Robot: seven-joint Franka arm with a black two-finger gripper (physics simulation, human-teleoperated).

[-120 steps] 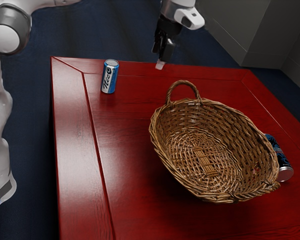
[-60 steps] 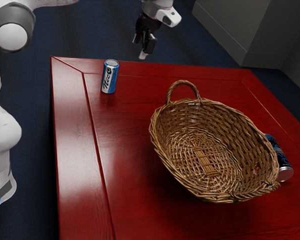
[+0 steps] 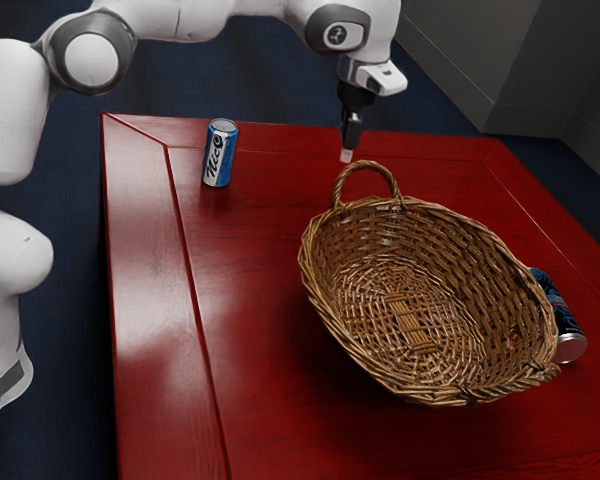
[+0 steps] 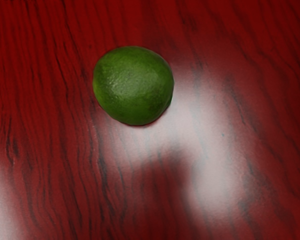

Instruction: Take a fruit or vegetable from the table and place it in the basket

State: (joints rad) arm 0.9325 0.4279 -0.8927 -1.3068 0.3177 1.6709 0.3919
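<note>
While the basket (image 3: pixel 470 250) has nothing in it that I can make out, the lime (image 4: pixel 133 86) rests on the bare wood of the table (image 3: pixel 250 300), so by my reading the task is in its approach; the pick, the carry and the release all remain to be done. The gripper (image 3: pixel 347 156) points down near the table's far edge, just beyond the basket's raised handle (image 3: pixel 363 165) in the exterior view; whether it is spread or pressed together I cannot tell. The lime lies near it, under the wrist camera, though its exact distance from the far edge is more than I can read.

As for room, the wrist view has plain wood all round the lime, with no rim or table edge close to it; a straight descent beside it looks feasible, once the gripper is centred over the fruit. The upright can (image 3: pixel 219 153) stands near the far corner at the exterior view's left, well apart from the gripper; the lying can (image 3: pixel 564 315) is just beside the basket, toward the table edge at the exterior view's right, and should be out of the way. The handle is the likelier snag; the lime would need lifting above it, or taking round it, before being lowered through the wide open mouth.
</note>
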